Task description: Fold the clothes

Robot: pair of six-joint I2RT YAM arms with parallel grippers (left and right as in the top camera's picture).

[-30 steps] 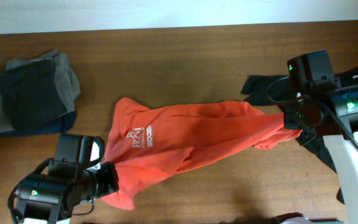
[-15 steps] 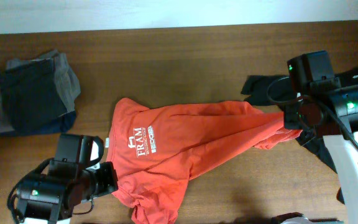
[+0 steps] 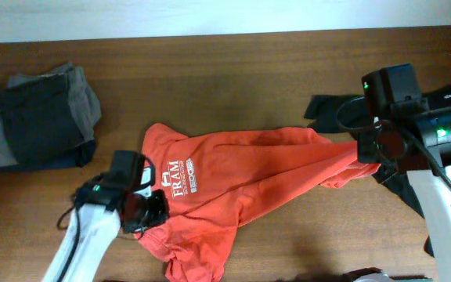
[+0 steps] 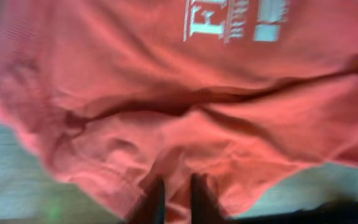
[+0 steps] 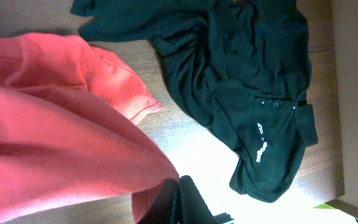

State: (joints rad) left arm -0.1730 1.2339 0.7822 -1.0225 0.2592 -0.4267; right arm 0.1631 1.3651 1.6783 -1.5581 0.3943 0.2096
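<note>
An orange-red T-shirt [image 3: 249, 168] with white lettering [image 3: 178, 176] lies stretched across the table between both arms. My left gripper [image 3: 153, 211] sits at its lower left edge. In the left wrist view its fingers [image 4: 156, 202] stand close together with a fold of the orange T-shirt [image 4: 166, 93] between them, and that gripper [image 4: 176, 200] is still closing on it. My right gripper [image 3: 364, 153] holds the shirt's right end. The right wrist view shows this gripper [image 5: 178, 196] shut on the orange fabric [image 5: 42, 124]. A black shirt [image 5: 247, 74] [image 3: 327, 110] lies crumpled under the right arm.
A pile of folded dark and grey clothes [image 3: 37, 117] sits at the far left. The brown wooden table [image 3: 233, 78] ends at a pale wall along the top. A small white object [image 3: 374, 276] shows at the bottom edge.
The left arm swung in from the bottom-left corner, and its gripper moved down toward the table and slightly right onto the shirt's lower left. The shirt's lower part dropped flat and the lettering opened out. The right arm stayed still.
</note>
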